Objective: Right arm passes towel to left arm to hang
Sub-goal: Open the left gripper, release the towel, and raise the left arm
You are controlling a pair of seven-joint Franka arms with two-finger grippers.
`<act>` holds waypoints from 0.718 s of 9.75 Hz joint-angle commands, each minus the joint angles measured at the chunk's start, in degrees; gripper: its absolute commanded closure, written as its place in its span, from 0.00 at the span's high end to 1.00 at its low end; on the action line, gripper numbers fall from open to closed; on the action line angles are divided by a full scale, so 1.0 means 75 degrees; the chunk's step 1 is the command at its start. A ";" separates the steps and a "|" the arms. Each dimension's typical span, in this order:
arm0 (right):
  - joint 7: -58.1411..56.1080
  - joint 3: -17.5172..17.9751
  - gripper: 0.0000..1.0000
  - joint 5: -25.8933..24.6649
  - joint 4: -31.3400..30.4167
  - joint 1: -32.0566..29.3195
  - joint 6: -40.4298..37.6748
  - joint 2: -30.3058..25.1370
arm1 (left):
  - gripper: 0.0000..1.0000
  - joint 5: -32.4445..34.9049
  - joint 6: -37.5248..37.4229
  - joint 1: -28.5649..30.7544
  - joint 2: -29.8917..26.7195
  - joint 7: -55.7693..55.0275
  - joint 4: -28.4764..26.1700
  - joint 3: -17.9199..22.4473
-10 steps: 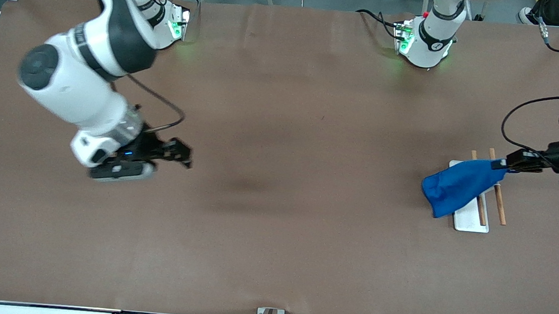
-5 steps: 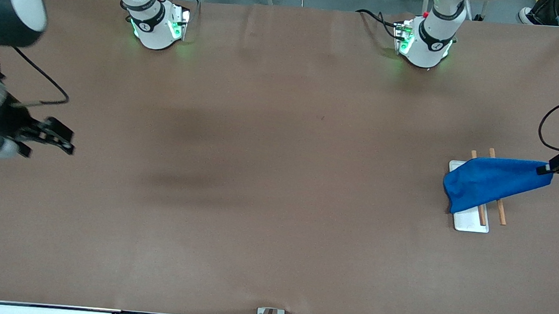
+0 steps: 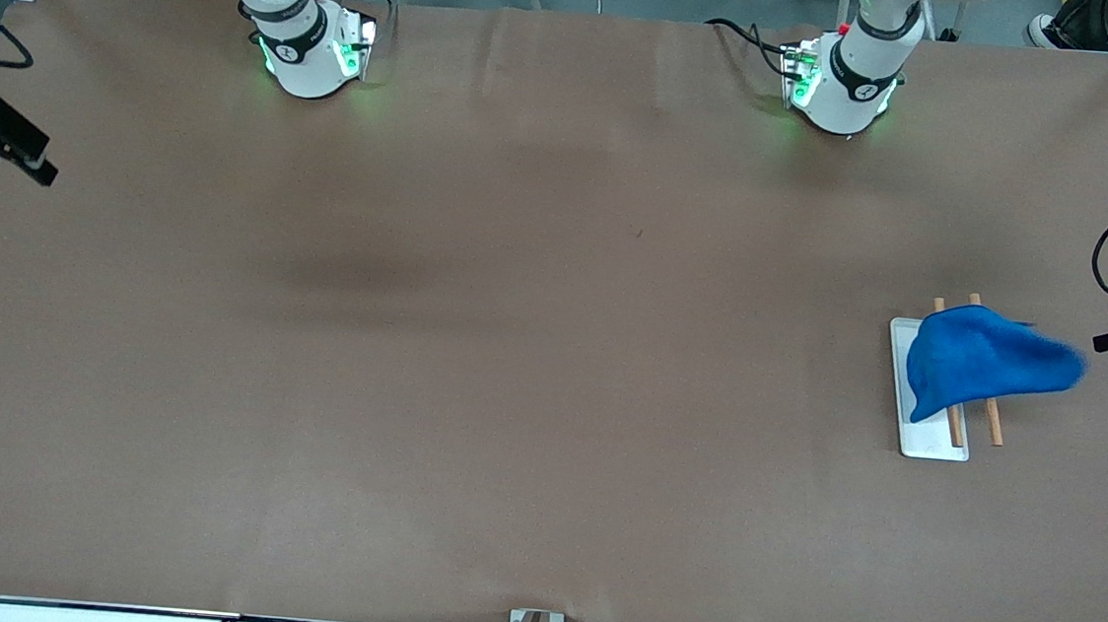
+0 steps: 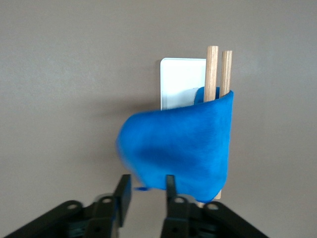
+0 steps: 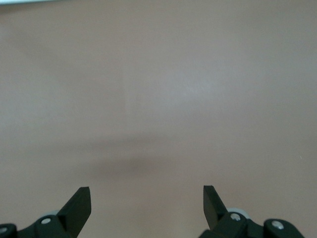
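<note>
Now the towel (image 3: 985, 360) drapes loosely over the rack's wooden rods (image 4: 212, 74), both grippers' jaws parted and empty, so it may slip off.

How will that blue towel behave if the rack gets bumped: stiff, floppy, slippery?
Likely floppy: the towel sags over the two wooden rods. Probably light. It may slide off, since the left gripper has opened off it.

Left pincer (image 3: 1105, 345) fingers parted, at the left arm's table end, right pincer (image 5: 147, 198) spread wide, over bare table
</note>
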 commanded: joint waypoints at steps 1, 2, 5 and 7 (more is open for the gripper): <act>0.0115 -0.0050 1.00 -0.0072 -0.0424 -0.0115 0.0170 -0.0187 | 1.00 0.0173 0.0362 -0.0118 0.0150 -0.0014 0.0107 -0.0021; 0.0080 -0.0132 1.00 -0.0071 -0.0424 -0.0174 0.0147 -0.0176 | 1.00 0.0673 0.0759 -0.0199 -0.0094 -0.0374 0.0049 -0.0184; -0.0002 -0.0191 1.00 -0.0071 -0.0307 -0.0174 0.0159 -0.0140 | 1.00 0.2621 0.0810 -0.0200 -0.1066 -0.3111 -0.0196 -0.2102; -0.0025 -0.0261 1.00 -0.0071 -0.0354 -0.0140 0.0275 -0.0140 | 1.00 0.2820 0.0798 -0.0212 -0.1745 -0.4437 -0.0501 -0.3040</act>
